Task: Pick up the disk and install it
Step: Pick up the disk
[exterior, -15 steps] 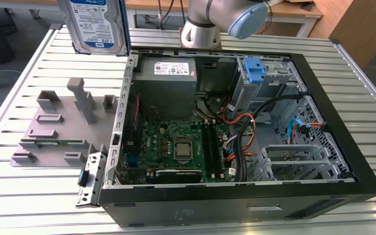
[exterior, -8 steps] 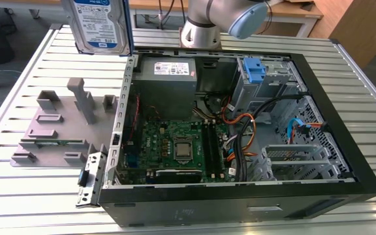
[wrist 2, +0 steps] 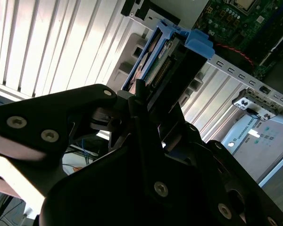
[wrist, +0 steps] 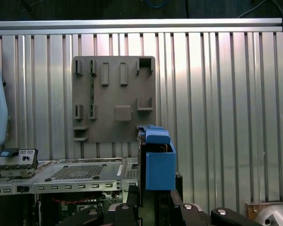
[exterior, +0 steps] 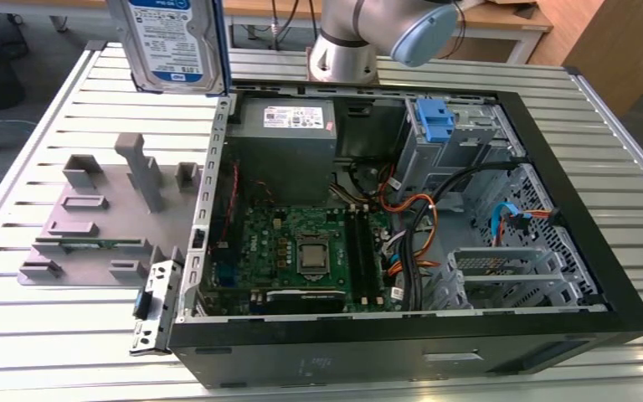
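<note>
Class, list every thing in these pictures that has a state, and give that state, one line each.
disk: held upright above the table, not installed.
gripper: shut on the disk.
computer case: lying on its side, open, insides exposed.
blue bracket: mounted upright inside the case.
grey fixture plate: flat on the table beside the case.

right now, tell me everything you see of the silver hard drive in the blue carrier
The silver metal hard drive hangs upright above the ribbed metal table beside the open black computer case. A white-and-blue label covers its broad face, and a blue plastic carrier frame clips around it. The gripper is shut on it; nothing else touches it.
</note>
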{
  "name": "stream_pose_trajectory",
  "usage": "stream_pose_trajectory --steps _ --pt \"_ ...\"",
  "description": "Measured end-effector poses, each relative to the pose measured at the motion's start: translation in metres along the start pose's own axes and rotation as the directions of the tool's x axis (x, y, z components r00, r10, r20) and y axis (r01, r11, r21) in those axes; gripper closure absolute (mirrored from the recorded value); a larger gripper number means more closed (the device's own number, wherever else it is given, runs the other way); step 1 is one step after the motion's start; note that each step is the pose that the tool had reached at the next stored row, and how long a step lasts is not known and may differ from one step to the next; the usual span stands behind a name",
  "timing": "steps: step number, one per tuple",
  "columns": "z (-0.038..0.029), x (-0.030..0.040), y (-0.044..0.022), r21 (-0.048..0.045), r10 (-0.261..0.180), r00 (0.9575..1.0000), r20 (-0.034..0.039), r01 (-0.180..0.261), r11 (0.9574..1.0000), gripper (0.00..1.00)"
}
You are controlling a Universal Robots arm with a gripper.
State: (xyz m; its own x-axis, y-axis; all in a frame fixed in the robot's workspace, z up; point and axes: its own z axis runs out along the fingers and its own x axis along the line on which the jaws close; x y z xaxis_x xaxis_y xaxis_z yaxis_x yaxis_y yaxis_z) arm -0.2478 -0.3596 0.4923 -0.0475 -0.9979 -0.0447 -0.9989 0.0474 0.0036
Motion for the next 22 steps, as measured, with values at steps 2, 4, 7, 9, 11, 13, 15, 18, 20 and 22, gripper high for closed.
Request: stream_pose_trajectory --steps 2,4,7,9,11,13,15,18,20,22 --pt "0.0 0.0 -0.0008 -0.0001 0.0 1.0 -0.0001 0.0 1.0 0.65" --pt "0.0 -0.0001 -0.0019 0.0 0.0 1.0 0.0 0.0 1.0 0.65" --pt "0.0 -0.0002 -0.0043 0.0 0.0 1.0 0.0 0.0 1.0 0.65" --pt "0.0001 -0.0003 -0.0063 0.0 0.0 1.0 0.0 0.0 1.0 0.65" --pt "0.0 -0.0004 -0.0083 0.0 0.0 1.0 0.0 0.0 1.0 0.65" --pt "0.0001 -0.0005 -0.01 0.0 0.0 1.0 0.0 0.0 1.0 0.65" --pt "0.0001 -0.0005 -0.0108 0.0001 0.0 1.0 0.0 0.0 1.0 0.65" --pt "0.0001 -0.0006 -0.0132 0.0001 0.0 1.0 0.0001 0.0 1.0 0.65" --pt "0.0001 -0.0007 -0.0155 0.0001 0.0 1.0 0.0 0.0 1.0 0.65" --pt "0.0001 -0.0009 -0.0195 0.0 0.0 1.0 0.0 0.0 1.0 0.65"
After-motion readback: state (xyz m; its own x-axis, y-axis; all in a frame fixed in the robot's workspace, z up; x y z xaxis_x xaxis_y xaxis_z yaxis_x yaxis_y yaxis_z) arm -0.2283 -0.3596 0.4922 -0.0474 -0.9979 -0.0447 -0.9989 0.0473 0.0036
